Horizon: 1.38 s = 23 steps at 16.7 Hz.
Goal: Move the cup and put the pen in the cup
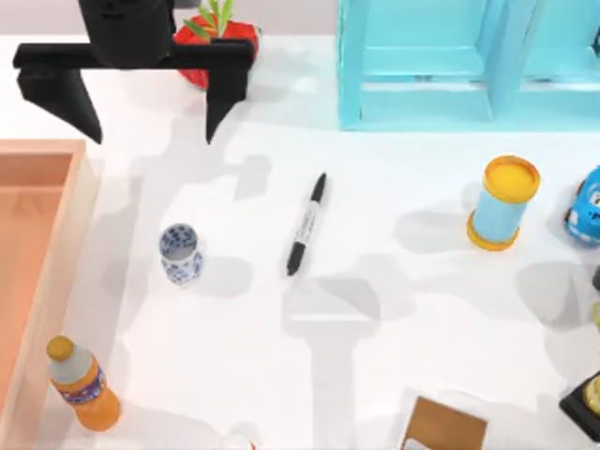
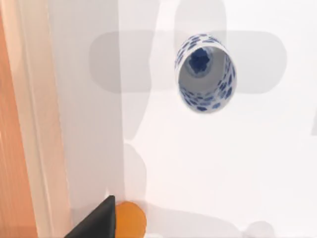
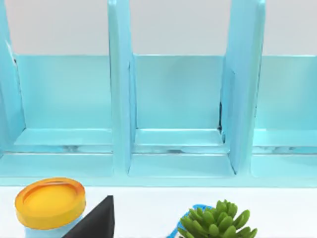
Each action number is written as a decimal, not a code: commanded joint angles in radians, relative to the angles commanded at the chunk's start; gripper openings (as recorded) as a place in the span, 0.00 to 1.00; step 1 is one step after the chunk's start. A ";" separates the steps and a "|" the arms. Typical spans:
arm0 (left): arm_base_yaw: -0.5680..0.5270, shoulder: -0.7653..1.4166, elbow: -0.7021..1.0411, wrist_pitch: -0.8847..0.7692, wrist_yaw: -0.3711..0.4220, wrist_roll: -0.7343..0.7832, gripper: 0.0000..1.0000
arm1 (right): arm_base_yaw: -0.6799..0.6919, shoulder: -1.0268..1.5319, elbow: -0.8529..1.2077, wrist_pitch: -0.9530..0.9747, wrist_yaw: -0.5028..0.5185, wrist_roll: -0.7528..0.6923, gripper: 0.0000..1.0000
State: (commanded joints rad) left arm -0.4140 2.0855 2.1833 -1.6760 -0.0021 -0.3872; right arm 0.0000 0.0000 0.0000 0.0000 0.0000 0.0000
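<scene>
Blue-patterned white cup (image 1: 179, 253) is seen upright on the table's (image 1: 375, 375) left half, well below the left gripper (image 1: 150, 112), whose fingers are spread wide and hold nothing. Black pen (image 1: 306, 225) lies apart to the cup's right, its long axis tilted slightly off vertical; the left arm is judged nearer.

a white table (image 1: 375, 375) carries scattered clutter. a turquoise shelf unit (image 1: 422, 66) with upright dividers fills the upper right of the top view. a light-blue cylinder with yellow ends (image 1: 504, 203) stands at centre right, a blue toy car (image 1: 586, 208) just beside it at the right edge. a red pot with a green plant (image 1: 217, 37) sits at upper left, a wooden tray (image 1: 37, 244) along the left edge, an orange drink bottle (image 1: 82, 384) at lower left, a brown box (image 1: 442, 427) at the bottom edge.
</scene>
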 joint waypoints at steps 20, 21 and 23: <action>-0.272 0.705 0.723 -0.071 -0.132 0.001 1.00 | 0.000 0.000 0.000 0.000 0.000 0.000 1.00; -0.272 0.705 0.723 -0.071 -0.132 0.001 1.00 | 0.000 0.000 0.000 0.000 0.000 0.000 1.00; -0.267 0.706 0.719 -0.070 -0.130 0.000 1.00 | 0.000 0.000 0.000 0.000 0.000 0.000 1.00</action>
State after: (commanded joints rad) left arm -0.6813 2.7920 2.9025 -1.7458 -0.1320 -0.3869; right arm 0.0000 0.0000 0.0000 0.0000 0.0000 0.0000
